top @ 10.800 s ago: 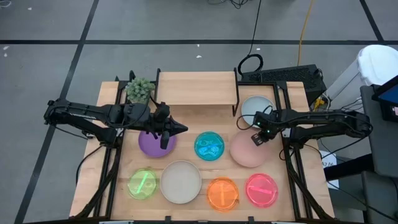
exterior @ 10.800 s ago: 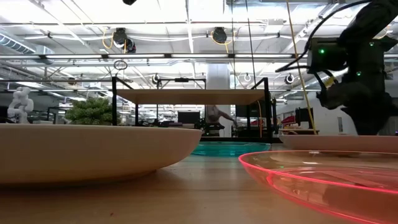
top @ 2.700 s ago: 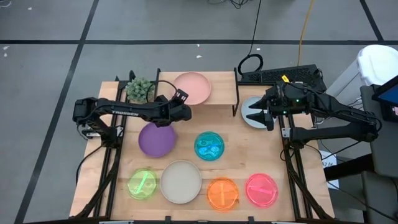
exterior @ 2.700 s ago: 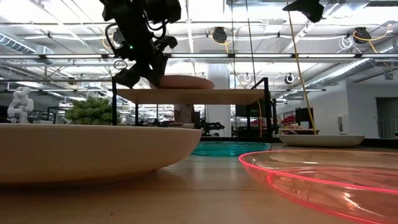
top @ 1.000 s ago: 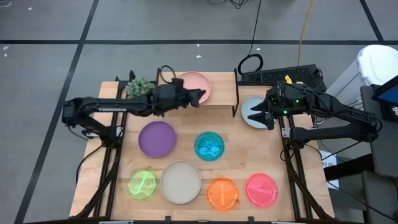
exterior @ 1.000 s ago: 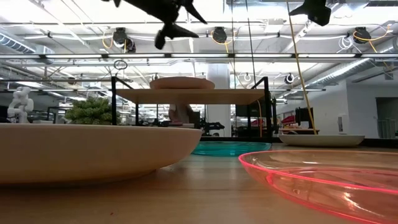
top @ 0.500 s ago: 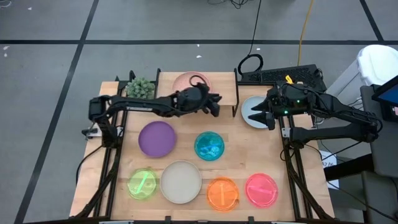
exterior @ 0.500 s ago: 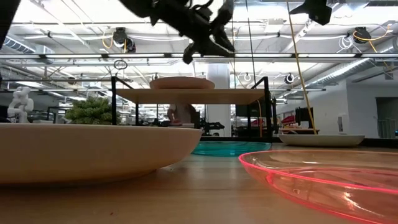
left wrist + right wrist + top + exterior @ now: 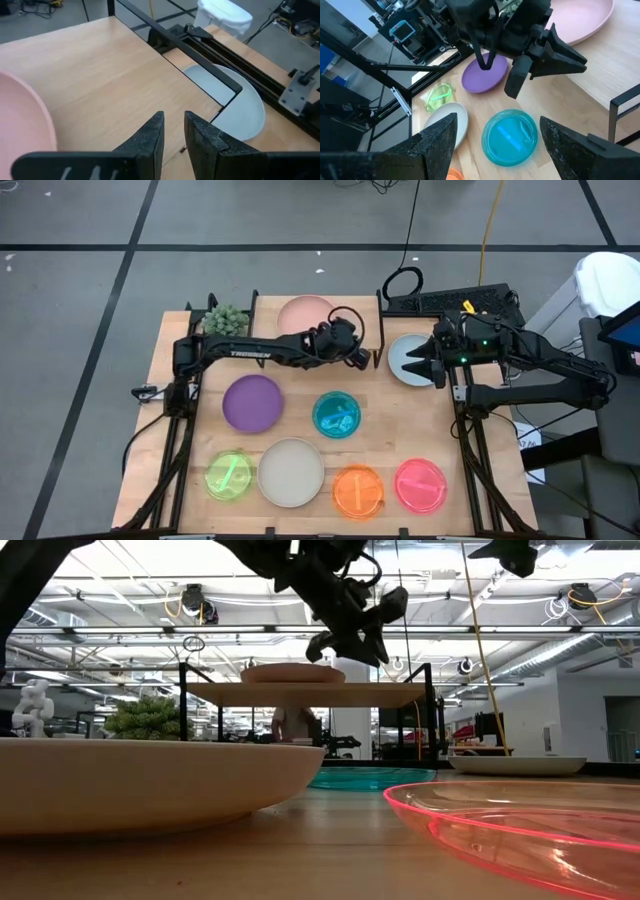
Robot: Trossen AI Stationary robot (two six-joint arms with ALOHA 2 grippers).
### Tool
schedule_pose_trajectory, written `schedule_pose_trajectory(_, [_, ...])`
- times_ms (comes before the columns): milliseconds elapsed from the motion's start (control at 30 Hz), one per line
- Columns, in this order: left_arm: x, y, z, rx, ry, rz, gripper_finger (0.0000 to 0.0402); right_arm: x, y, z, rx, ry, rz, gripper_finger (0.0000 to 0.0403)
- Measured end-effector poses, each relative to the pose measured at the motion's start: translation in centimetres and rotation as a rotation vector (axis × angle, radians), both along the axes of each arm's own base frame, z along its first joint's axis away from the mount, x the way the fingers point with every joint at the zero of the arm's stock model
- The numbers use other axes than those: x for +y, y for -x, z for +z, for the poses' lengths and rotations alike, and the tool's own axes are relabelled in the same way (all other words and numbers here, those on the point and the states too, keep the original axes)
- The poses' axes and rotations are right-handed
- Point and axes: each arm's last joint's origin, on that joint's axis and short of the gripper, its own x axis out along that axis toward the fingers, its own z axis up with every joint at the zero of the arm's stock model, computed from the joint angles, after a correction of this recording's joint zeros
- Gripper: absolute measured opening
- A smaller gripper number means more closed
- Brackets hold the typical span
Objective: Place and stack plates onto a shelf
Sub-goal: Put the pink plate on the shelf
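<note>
From my remote station I list the following: the pale pink plate (image 9: 303, 314) lies on the left half of the shelf (image 9: 362, 314), at the far side of the bench (image 9: 180, 420). The left pincer (image 9: 366, 358) hangs above the shelf's right half, just right of that plate and not touching it; in its wrist view its fingers (image 9: 149, 141) stand close together with a thin gap and nothing between them. The right pincer (image 9: 415, 365) hovers over the grey-blue plate (image 9: 403, 348), which sits on the bench just right of the shelf; its fingers (image 9: 436, 141) are spread wide and empty. On the bench nearer than the shelf I count the purple plate (image 9: 252, 402) to the left and the translucent blue plate (image 9: 337, 415) in the middle. Along the near edge, left to right: the translucent green plate (image 9: 229, 476), the cream-white plate (image 9: 291, 472), the translucent orange plate (image 9: 357, 491), and the translucent hot pink plate (image 9: 421, 485). All four lie flat and apart from one another, except the green and cream-white ones, which look to touch. A small potted plant (image 9: 226, 321) stands at the far left of the bench, beside the shelf.
</note>
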Motion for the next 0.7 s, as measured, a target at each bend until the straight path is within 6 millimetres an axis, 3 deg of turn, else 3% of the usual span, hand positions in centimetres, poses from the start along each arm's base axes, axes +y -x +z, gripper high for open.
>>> schedule_pose_trajectory(300, [1.2, 0.9, -0.8, 0.105, 0.009, 0.069, 0.0078, 0.0, 0.0, 0.0, 0.001, 0.018, 0.007, 0.0265])
schedule_pose_trajectory(700, [1.3, 1.7, -1.3, 0.146, 0.021, 0.208, 0.0078, 0.0, 0.0, 0.0, 0.004, 0.050, 0.016, 0.0265])
